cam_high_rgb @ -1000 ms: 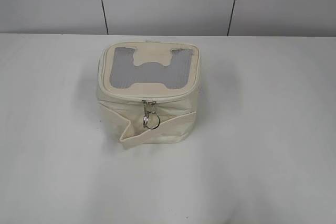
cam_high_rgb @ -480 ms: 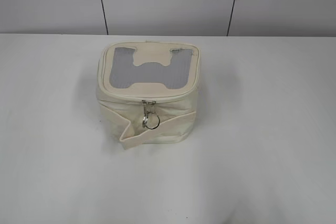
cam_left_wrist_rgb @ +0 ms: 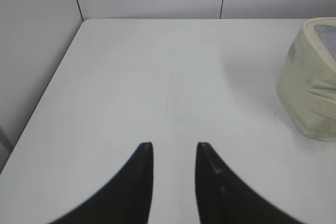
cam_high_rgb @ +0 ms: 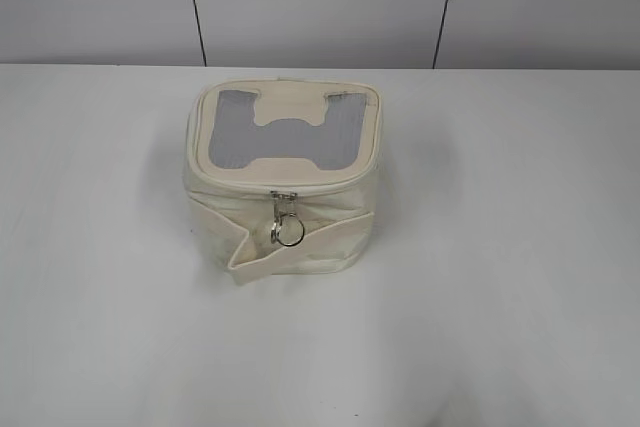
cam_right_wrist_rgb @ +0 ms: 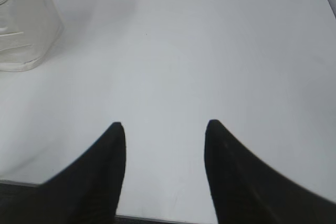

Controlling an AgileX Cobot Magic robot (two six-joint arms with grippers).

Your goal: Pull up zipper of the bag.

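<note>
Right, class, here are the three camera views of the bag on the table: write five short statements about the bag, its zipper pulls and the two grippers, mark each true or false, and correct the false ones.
1. The bag stands upright on the white table. True.
2. The left gripper is clamped on the bag. False: it is open over bare table, with the bag off to its right.
3. A silver ring hangs from the zipper at the bag's front. True.
4. The right gripper is shut. False: its jaws stand wide apart, holding nothing.
5. Both grippers show in the exterior view. False: neither appears there.
</note>
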